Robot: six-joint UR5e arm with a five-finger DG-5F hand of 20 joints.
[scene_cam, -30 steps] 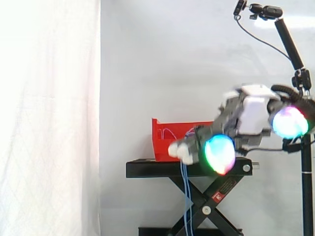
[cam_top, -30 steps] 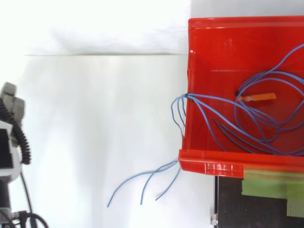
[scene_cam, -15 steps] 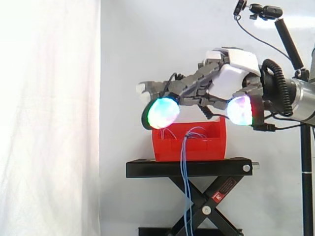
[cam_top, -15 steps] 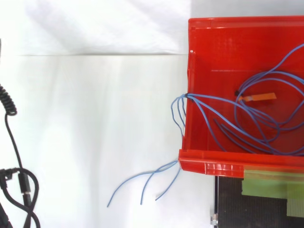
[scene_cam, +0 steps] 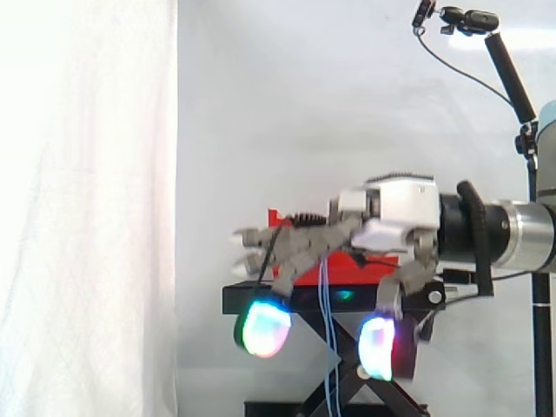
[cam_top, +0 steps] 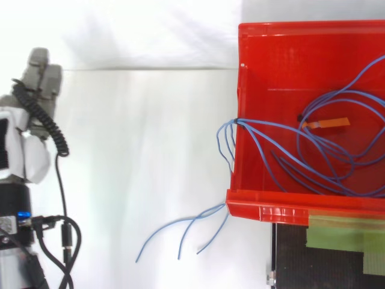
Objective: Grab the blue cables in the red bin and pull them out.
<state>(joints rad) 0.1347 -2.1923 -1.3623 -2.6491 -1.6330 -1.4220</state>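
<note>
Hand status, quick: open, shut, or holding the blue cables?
Hand: open, fingers spread, holding nothing. The blue cables lie in the red bin, with some draped over its wall.

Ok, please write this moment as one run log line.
robot hand: open, holds nothing, apart from red bin | blue cables: in bin, ends hanging over its wall | pulled out: not yet

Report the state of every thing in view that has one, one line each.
Black stand: scissor legs raised.
Red bin: upright on the stand, open at the top.
Blue cables: loose in the bin, several strands draped over its wall and hanging down outside, not gripped.
Orange tag: lying in the bin among the cables.
Hand: open, fingers spread, holding nothing, apart from the bin.
</note>
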